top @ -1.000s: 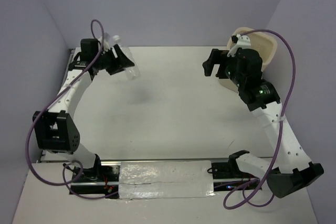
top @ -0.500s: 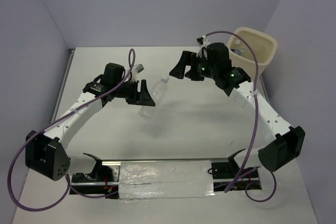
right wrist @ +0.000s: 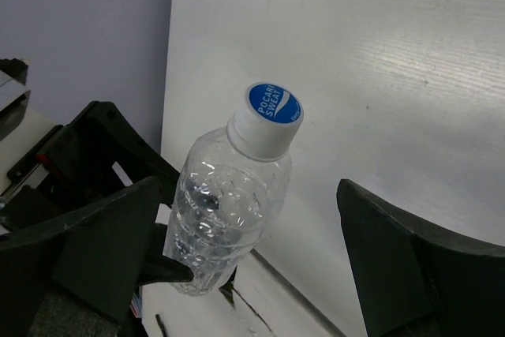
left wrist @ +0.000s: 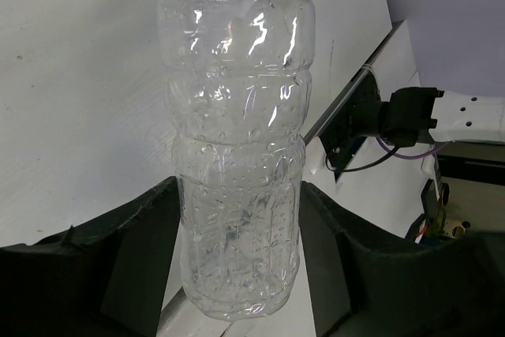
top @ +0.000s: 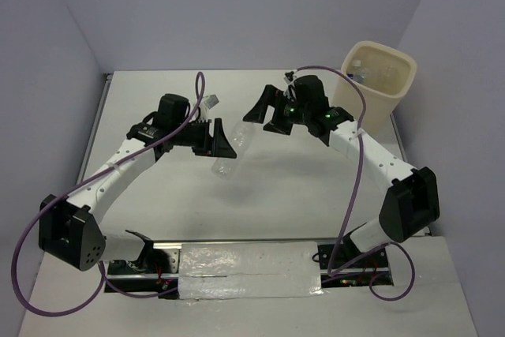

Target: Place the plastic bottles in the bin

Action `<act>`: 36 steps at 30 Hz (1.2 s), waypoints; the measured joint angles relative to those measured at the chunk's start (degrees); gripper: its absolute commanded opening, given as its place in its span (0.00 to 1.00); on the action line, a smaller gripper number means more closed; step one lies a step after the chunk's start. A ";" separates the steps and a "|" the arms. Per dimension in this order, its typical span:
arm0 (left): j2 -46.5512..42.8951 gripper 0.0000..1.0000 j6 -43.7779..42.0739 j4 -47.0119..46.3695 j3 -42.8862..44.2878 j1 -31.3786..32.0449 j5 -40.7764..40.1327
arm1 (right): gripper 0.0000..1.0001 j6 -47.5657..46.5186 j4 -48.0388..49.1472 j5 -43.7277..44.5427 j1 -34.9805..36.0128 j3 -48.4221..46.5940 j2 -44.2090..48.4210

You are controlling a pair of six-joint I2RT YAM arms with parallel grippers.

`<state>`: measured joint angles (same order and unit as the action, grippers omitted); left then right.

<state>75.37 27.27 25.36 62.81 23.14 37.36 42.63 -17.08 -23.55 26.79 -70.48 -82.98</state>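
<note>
The left pincer [top: 219,141] is clenching a clear bottle [top: 231,153] above the middle of the counter [top: 300,195]. The right pincer [top: 264,116] is gaping, released, near its cap [right wrist: 273,105]. The bin [top: 388,100] is waiting far right, and this is looking like the last bottle outside it.

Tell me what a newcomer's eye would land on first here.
A clear crinkled bottle is held up over the table, clamped near its base in the left jaws. The right jaws gape wide just beyond its blue cap, and the cream bin stands at the far right.
</note>
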 measured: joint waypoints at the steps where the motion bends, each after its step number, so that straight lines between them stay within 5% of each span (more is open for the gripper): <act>1: 0.07 0.70 0.00 -0.04 0.00 0.04 0.02 | 1.00 0.42 0.55 -0.28 0.31 0.00 -0.92; 9: 0.31 0.70 0.07 0.00 0.42 0.11 0.00 | 0.97 2.34 3.04 -2.25 3.54 0.00 -6.34; 13: 0.31 0.77 0.00 0.09 0.42 0.28 -0.07 | 0.71 2.82 4.02 -2.95 4.85 0.00 -6.82; 15: 0.35 0.88 -0.07 0.39 0.63 0.33 -0.24 | 0.61 2.80 4.28 -2.82 4.96 0.00 -6.82; 17: 0.57 0.99 -0.04 0.48 1.33 0.33 -1.18 | 0.54 2.64 3.85 -2.25 4.96 0.00 -6.78; 20: 0.68 0.99 0.00 1.27 2.84 0.33 -3.06 | 0.49 1.33 1.18 0.33 4.94 -0.76 -6.40; 28: 0.11 0.99 -0.31 7.58 14.84 -0.22 -13.27 | 0.48 -8.92 -14.51 18.78 -0.42 -16.76 -3.34; 36: -5.79 0.99 0.15 9.25 19.19 -5.84 -20.79 | 0.49 -23.82 -23.82 45.09 -21.14 -46.27 -4.35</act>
<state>69.58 27.42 34.61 82.00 17.30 16.58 18.81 -40.91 21.54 5.65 -116.75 -87.33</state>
